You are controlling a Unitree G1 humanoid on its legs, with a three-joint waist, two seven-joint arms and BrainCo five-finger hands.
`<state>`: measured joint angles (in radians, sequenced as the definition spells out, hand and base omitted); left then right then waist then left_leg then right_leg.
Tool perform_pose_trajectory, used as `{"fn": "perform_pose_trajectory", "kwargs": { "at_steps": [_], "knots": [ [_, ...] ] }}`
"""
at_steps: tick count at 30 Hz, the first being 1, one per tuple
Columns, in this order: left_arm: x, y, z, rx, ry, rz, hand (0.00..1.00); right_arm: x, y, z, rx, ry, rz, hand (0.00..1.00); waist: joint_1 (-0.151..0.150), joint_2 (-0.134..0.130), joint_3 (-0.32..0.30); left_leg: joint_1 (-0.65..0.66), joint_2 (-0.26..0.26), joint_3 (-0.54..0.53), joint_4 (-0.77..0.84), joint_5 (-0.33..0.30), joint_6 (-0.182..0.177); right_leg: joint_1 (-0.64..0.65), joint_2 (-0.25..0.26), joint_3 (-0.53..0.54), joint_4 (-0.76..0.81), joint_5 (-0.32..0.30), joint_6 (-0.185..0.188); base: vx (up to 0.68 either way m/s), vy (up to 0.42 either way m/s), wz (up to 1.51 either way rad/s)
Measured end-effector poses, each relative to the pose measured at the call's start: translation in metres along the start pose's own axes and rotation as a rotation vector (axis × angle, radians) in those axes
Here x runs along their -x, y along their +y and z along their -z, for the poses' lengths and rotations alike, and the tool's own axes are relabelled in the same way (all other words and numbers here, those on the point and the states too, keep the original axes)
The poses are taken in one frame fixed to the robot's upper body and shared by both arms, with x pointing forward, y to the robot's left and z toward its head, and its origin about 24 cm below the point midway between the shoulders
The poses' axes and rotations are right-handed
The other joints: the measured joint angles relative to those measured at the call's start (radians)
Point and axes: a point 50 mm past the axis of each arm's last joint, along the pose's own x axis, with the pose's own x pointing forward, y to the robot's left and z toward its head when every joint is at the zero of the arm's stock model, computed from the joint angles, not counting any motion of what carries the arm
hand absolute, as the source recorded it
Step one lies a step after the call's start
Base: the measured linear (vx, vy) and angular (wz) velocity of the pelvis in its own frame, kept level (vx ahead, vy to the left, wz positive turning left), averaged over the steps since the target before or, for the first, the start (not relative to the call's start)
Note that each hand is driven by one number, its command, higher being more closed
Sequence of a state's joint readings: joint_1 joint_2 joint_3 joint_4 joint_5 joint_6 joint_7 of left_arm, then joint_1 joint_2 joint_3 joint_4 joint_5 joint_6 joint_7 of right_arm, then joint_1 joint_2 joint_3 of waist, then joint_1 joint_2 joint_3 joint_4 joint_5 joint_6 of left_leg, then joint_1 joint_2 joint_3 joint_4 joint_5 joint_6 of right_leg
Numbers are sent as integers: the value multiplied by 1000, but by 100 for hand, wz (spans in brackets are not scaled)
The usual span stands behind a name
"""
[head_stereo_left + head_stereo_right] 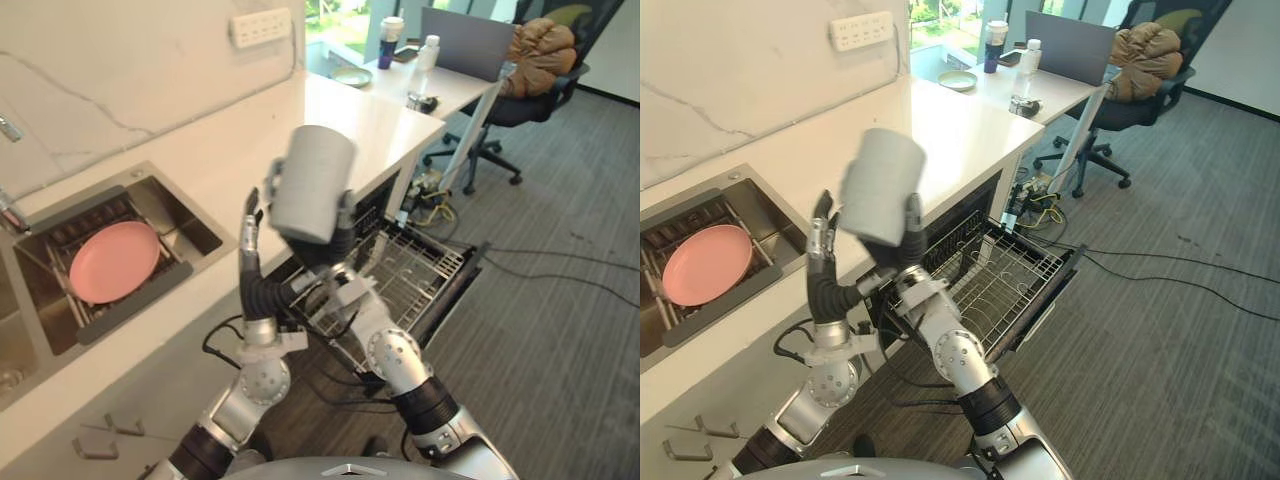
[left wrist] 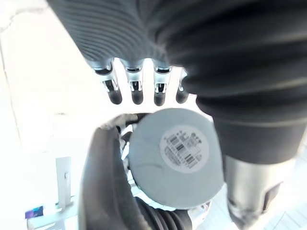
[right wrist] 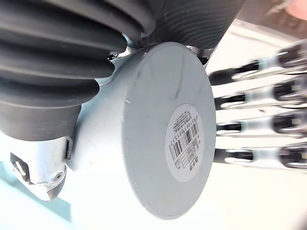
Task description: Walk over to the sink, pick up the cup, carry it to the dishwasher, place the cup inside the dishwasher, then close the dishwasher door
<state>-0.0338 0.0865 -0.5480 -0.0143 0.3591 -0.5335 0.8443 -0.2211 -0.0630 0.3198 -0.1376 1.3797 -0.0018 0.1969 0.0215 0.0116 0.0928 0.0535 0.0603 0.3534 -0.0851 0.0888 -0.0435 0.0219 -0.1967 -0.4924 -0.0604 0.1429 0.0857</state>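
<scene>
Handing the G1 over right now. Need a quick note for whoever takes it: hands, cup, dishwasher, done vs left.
Right hand: shut on the grey cup, held up over the counter edge, between the sink and the dishwasher door.
Left hand: open, fingers straight, upright beside the cup, not gripping.
Dishwasher: door down, wire rack pulled out.
Sink: pink plate inside.
Done: cup picked up.
Left: bring the cup to the rack, set it in, let go, close the door.
</scene>
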Motion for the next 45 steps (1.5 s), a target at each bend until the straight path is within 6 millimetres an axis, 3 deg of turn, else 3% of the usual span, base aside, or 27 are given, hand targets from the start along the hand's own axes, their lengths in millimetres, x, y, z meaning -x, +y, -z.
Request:
{"fn": "perform_pose_trajectory", "kwargs": {
  "at_steps": [5,14,21,27,33,35,38,40,44,45],
  "knots": [
    [-10,8,-1,-13,-38,-73,0,46,-28,-36,54,-136,129,100,-31,-1,-1,12,3,32,0,-2,-1,-1,12,33,-20,18,3,37,-21,-18],
    [-22,8,-5,52,-40,-101,0,72,-37,-52,88,-197,189,100,-52,-7,2,26,10,65,0,-16,-5,-9,19,64,-20,16,3,15,-11,-12],
    [-20,-3,0,337,121,132,0,102,-51,-88,307,-335,383,100,-58,-22,0,25,7,68,0,-22,-6,-11,14,68,-20,16,6,0,0,0],
    [17,-22,16,331,335,467,0,130,-73,-111,498,-309,604,100,-69,-27,-5,12,4,70,0,-25,-5,-25,11,69,-20,17,11,10,-3,0],
    [76,7,65,111,674,562,0,145,-85,-133,697,-218,732,100,-63,-33,-10,1,5,56,0,-23,-2,-27,7,58,-20,19,7,17,-7,7],
    [102,31,85,-43,809,552,0,153,-93,-135,785,-154,814,100,-56,-36,-9,0,3,46,0,-22,-1,-21,8,43,-20,19,8,9,-12,11],
    [117,51,96,-155,887,528,0,157,-99,-134,818,-114,850,100,-55,-37,-8,-2,1,33,0,-20,2,-15,6,36,-20,17,10,1,-6,17],
    [144,87,108,-363,1007,510,0,159,-109,-129,872,-16,898,100,-43,-48,-2,-7,-2,2,0,-18,3,0,2,3,-20,10,16,-15,6,34],
    [169,130,115,-563,1163,442,0,150,-122,-122,952,112,938,100,-10,-73,15,-33,-2,-27,0,-11,1,-4,2,-25,-20,5,17,-34,3,25],
    [172,147,117,-618,1226,353,0,142,-127,-120,966,140,944,100,6,-86,28,-56,1,-37,0,-6,0,-17,5,-34,-20,0,8,-72,-4,25]
  ]
}}
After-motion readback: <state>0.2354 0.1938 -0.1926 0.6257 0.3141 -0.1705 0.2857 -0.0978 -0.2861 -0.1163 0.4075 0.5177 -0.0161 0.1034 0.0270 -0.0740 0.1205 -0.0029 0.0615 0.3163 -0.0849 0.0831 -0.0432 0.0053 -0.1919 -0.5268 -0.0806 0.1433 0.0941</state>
